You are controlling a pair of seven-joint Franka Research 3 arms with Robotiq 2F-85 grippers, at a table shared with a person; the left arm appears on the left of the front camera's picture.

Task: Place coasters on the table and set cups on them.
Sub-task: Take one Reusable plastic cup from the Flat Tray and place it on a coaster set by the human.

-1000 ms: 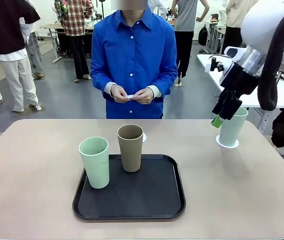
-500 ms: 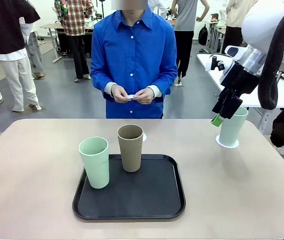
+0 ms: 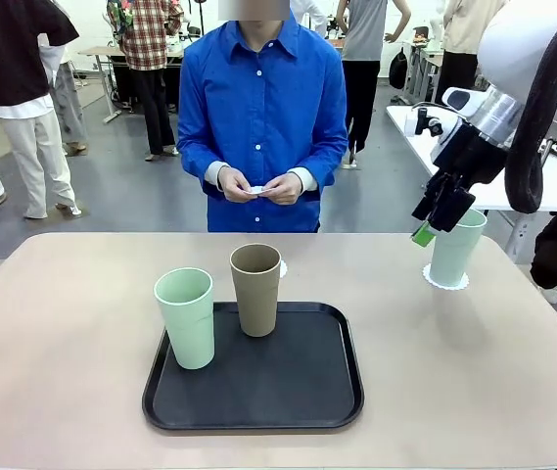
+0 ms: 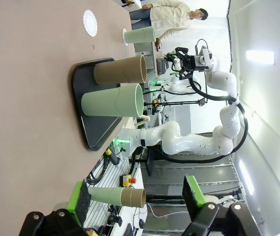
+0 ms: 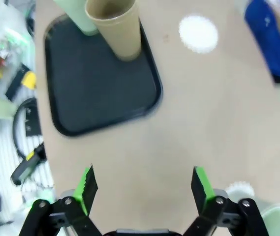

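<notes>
One small white round paper doily with a lacy edge (image 3: 429,279) lies on the far right of the large beige-pink tabletop (image 3: 82,323), and a tall pale mint green tumbler (image 3: 454,250) stands upright on it, so by my reading one of three place settings is done. A second bare white doily (image 5: 199,33) lies on the table just behind a black rounded-corner tray (image 3: 298,392), with no cup on it yet. The olive-brown tumbler (image 3: 256,289) and the other mint green tumbler (image 3: 187,318) stand upright on the tray, side by side, waiting to be moved. The right gripper (image 3: 433,217) hovers just above and beside the placed cup, jaws spread wide and holding nothing. The left gripper (image 4: 135,201) is low near the table edge, likewise released and empty. Across the table a person in a blue shirt holds something small and white in both hands (image 3: 234,182), possibly the third doily; too small to tell. Nothing blocks the way to the tray.
</notes>
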